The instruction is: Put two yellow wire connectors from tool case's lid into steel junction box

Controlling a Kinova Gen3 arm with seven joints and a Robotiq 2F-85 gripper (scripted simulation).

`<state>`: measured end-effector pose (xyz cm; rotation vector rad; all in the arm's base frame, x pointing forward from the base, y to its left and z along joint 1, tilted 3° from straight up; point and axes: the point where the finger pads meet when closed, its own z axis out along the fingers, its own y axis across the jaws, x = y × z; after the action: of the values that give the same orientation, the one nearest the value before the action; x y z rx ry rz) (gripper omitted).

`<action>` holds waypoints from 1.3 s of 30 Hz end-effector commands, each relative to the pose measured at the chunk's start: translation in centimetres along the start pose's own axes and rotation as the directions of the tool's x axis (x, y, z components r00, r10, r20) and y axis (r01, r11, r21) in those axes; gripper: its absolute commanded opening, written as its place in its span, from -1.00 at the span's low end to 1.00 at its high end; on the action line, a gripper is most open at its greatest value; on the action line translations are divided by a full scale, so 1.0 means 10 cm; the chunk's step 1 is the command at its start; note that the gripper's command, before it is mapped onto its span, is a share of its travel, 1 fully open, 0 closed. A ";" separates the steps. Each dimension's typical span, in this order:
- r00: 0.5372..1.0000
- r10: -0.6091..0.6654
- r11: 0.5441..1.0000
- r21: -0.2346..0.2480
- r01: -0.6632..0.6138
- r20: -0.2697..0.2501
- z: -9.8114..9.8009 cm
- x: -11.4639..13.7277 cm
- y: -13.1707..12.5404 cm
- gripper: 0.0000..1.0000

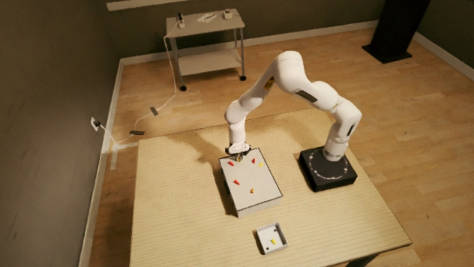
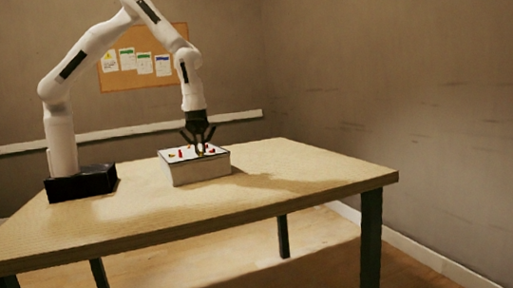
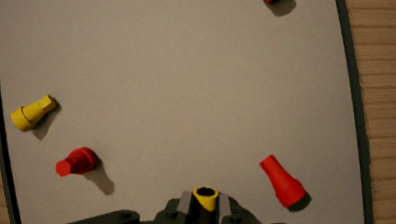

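Observation:
My gripper [image 1: 238, 157] [image 2: 200, 150] [image 3: 205, 205] is down at the far edge of the tool case's grey lid [image 1: 249, 202] [image 3: 200, 90]. It is shut on an upright yellow wire connector [image 3: 205, 192]. Another yellow connector [image 1: 260, 164] [image 3: 32, 113] lies on the lid to one side. A small yellow-orange one [image 1: 252, 190] lies nearer the lid's front. The steel junction box [image 1: 267, 227] sits on the table in front of the case. One yellow connector [image 1: 273, 241] lies inside it.
Red connectors [image 3: 76, 161] [image 3: 282, 181] [image 1: 236, 182] lie on the lid close to my fingers and at its middle. The arm's black base [image 1: 327, 170] stands right of the case. The tool case [image 2: 196, 168] sits mid-table. The junction box is not in the exterior view.

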<state>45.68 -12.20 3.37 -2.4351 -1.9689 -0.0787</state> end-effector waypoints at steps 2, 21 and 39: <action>1.000 0.000 1.000 -0.002 0.000 0.000 -0.01 0.00 0.01 -0.64; 1.000 0.000 1.000 -0.002 0.000 0.000 -0.01 0.00 0.01 -0.64; 1.000 0.000 1.000 -0.002 0.000 0.000 -0.09 0.00 0.01 -0.64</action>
<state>45.53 -12.24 3.61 -2.4339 -1.9659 -0.0737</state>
